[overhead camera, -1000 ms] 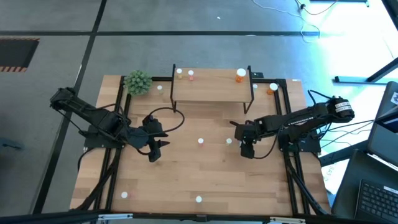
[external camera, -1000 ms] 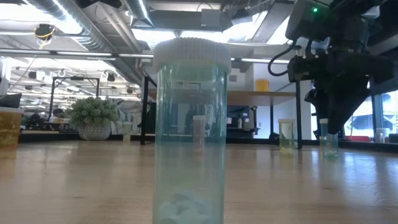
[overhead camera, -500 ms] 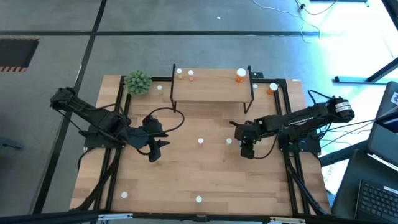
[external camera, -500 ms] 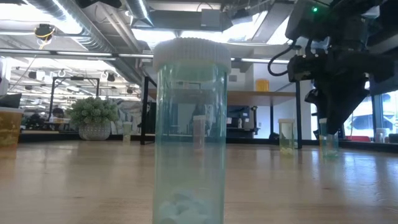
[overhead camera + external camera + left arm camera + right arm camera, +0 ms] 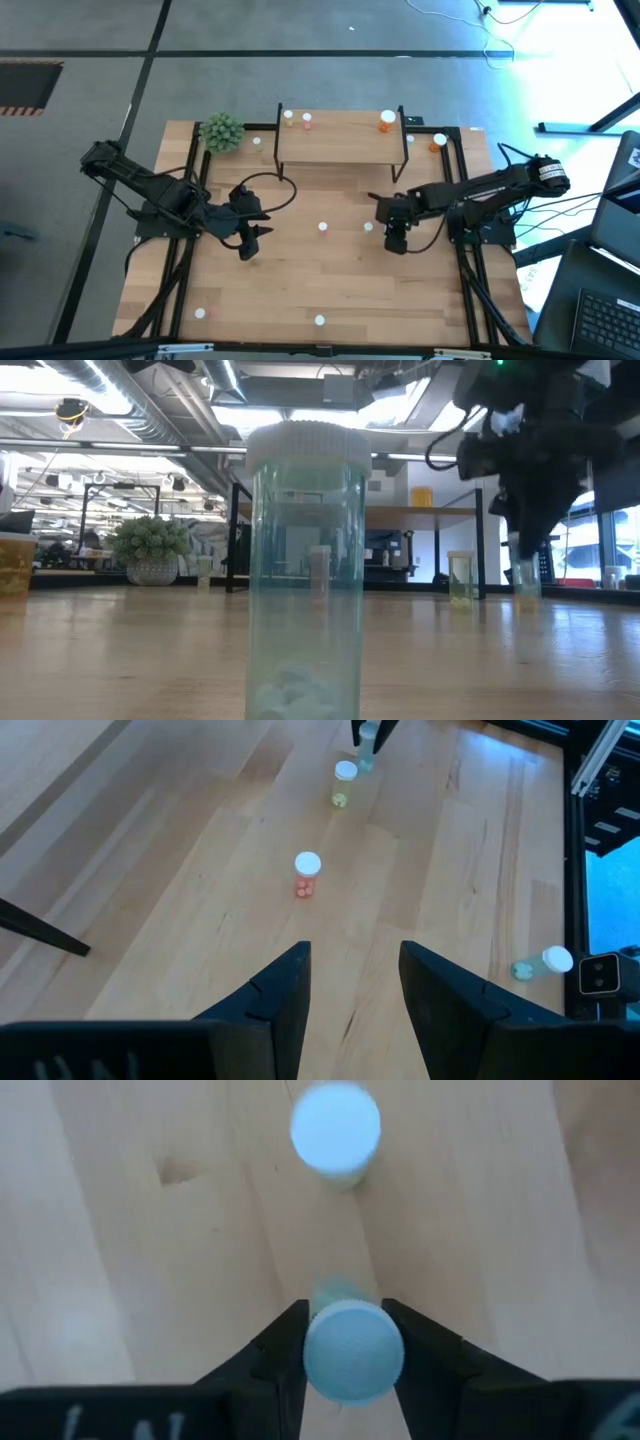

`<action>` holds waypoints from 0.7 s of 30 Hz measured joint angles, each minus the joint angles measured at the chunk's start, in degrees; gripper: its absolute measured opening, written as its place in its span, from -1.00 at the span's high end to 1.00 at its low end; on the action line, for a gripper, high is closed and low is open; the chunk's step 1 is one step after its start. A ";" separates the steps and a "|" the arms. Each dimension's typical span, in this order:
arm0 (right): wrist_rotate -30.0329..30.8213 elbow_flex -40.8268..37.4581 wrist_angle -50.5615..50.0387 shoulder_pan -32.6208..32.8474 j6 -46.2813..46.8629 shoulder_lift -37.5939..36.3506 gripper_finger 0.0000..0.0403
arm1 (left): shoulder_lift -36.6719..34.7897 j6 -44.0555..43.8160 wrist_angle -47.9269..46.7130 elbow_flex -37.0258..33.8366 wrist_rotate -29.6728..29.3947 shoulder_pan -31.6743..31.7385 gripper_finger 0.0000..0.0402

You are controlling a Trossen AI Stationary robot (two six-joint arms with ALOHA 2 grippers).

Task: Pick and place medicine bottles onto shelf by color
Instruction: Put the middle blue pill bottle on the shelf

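My right gripper (image 5: 396, 240) is shut on a small greenish bottle (image 5: 527, 578) right of the table's middle. A yellowish bottle (image 5: 335, 1125) stands on the table just beyond it. A pink-red bottle (image 5: 307, 875) stands at mid table. My left gripper (image 5: 250, 242) hangs open over the left half and holds nothing. The shelf (image 5: 340, 142) stands at the far edge. Two small bottles (image 5: 297, 120) sit at its left end and an orange one (image 5: 387, 121) at its right end. My right gripper pinches the greenish bottle at its pale cap (image 5: 352, 1352), one finger on either side. The fingers (image 5: 285, 1345) come steeply from above. The bottle hangs upright below them, its base (image 5: 527, 600) a little off the table.
A green spiky plant ball (image 5: 221, 131) sits left of the shelf. Loose bottles stand near the front edge (image 5: 319, 321) and front left (image 5: 200, 313). An orange bottle (image 5: 437, 142) stands right of the shelf. A large bottle (image 5: 303, 570) fills the low view.
My right gripper has shut on the greenish bottle's cap and has risen slightly. The bottle has come up with it, off the table, still upright.
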 joint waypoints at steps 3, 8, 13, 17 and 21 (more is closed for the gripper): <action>0.02 3.25 -3.06 0.00 -0.02 0.00 0.38 | -0.02 0.00 0.00 0.00 0.00 0.00 0.26; 0.07 9.90 -11.10 0.00 0.04 0.00 0.38 | 0.00 0.00 0.00 0.00 -0.01 0.01 0.26; 0.09 16.52 -16.76 0.00 0.91 0.00 0.38 | -0.02 0.02 0.00 0.00 -0.02 0.02 0.26; 0.13 22.27 -19.50 0.00 2.21 0.00 0.38 | -0.01 0.02 0.00 0.00 -0.32 0.00 0.26; 1.18 28.02 -19.85 -0.02 3.02 0.00 0.38 | -0.02 0.04 0.00 0.00 -2.82 0.05 0.26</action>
